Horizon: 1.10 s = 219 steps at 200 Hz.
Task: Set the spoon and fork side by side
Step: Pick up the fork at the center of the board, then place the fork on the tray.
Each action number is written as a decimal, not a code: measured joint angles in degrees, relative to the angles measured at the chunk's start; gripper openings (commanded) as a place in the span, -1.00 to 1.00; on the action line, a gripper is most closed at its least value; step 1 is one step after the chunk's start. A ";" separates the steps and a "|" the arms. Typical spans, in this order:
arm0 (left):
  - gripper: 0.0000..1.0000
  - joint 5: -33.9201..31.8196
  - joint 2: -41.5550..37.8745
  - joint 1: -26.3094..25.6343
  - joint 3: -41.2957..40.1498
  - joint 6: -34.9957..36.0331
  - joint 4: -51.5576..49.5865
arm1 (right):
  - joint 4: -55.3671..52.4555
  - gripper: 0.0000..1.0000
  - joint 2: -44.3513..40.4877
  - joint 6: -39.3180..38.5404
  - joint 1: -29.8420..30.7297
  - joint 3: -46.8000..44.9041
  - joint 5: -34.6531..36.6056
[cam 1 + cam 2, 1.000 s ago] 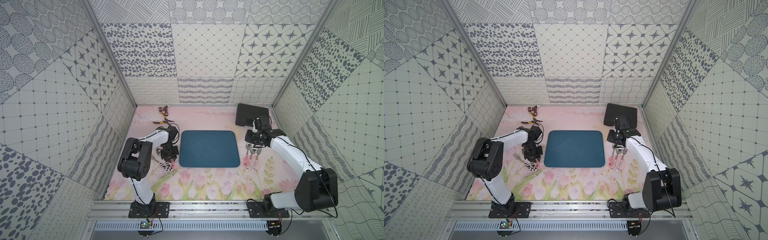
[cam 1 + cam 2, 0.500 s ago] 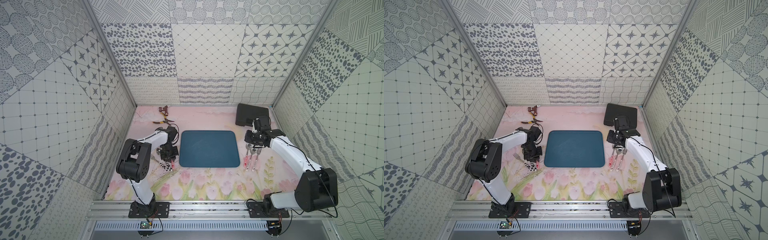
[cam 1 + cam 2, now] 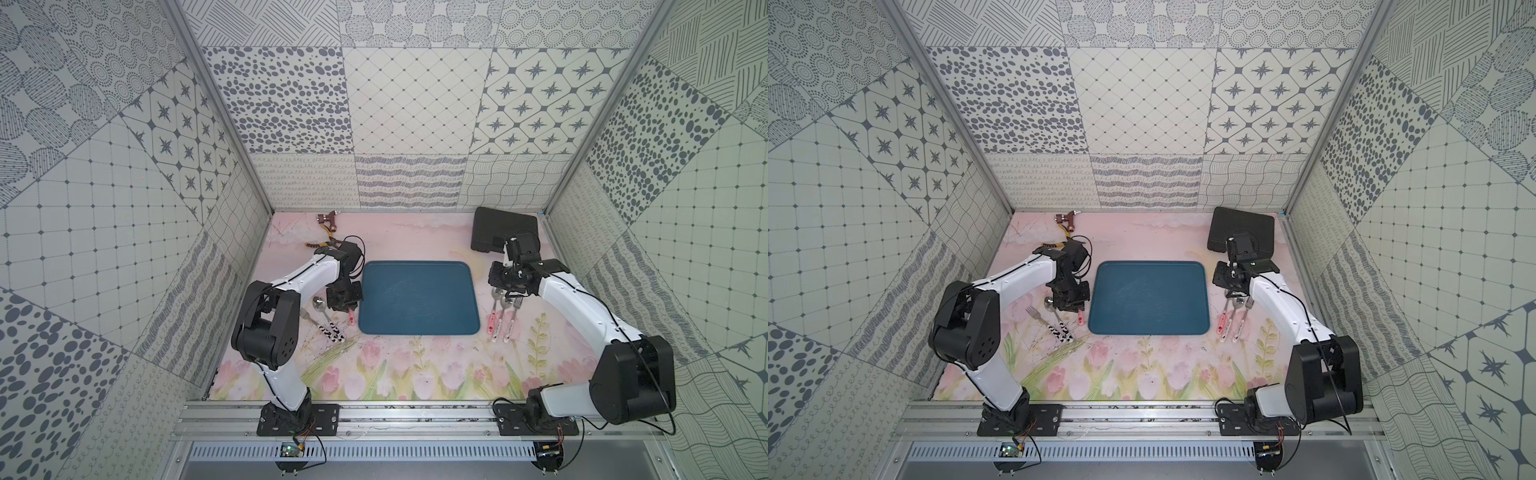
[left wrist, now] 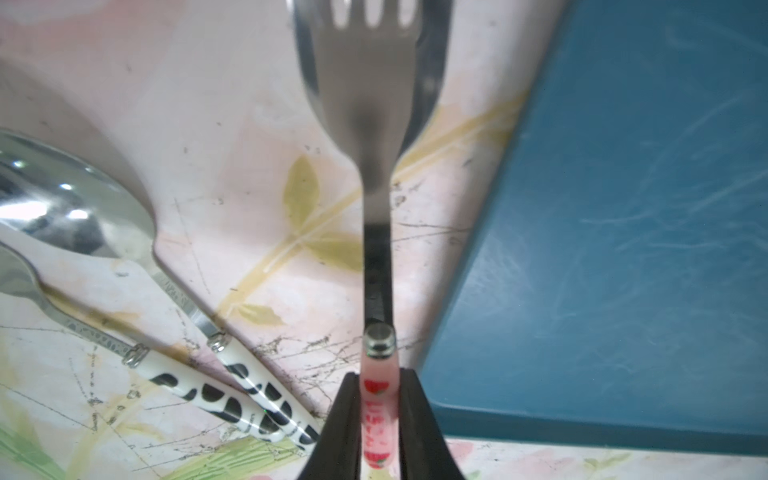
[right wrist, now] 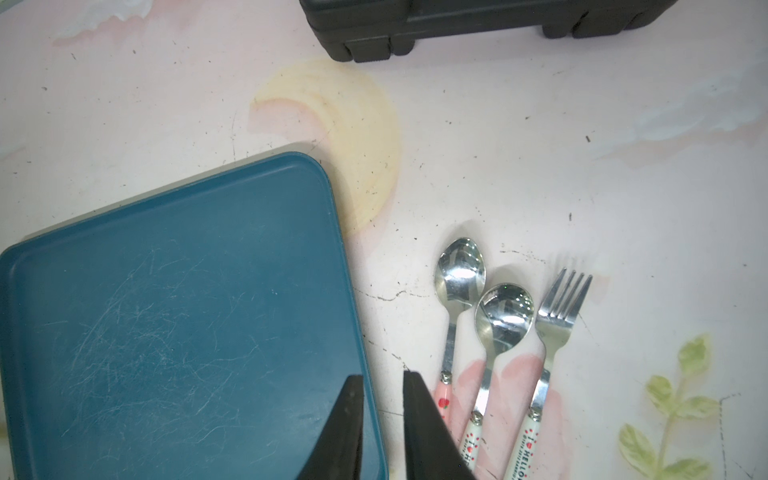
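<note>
Since a second ago, the left gripper (image 4: 378, 384) has tightened onto the pink handle of the fork (image 4: 365, 124) and lifted it toward the blue tray (image 4: 623, 249); the right gripper (image 5: 382, 388), nearly closed, holds nothing. Stiff, light and smooth-handled, the fork could swivel, so the grip just below its metal collar looks sound. Its long axis follows the tray edge, tines toward the far wall.

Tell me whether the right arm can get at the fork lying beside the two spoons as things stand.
Probably yes. The right gripper is slightly open and empty close by, and nothing covers the fork. A spoon lies close alongside it, so a clean grip may be awkward.
</note>
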 measured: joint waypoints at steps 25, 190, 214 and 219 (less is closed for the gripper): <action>-0.95 0.33 0.70 -2.64 4.50 -0.11 -1.77 | 0.02 -0.57 0.00 0.04 0.00 -0.04 0.00; -0.97 2.47 15.91 -9.38 15.32 0.13 -5.05 | 0.02 -0.57 -0.94 0.17 0.04 -0.92 0.63; -0.96 2.64 16.55 -9.86 15.06 0.33 -5.07 | 0.02 -0.57 -0.94 0.17 0.04 -0.92 0.63; -0.96 2.64 16.70 -9.90 15.02 0.42 -5.09 | 0.02 -0.56 -0.94 0.17 0.04 -0.92 0.66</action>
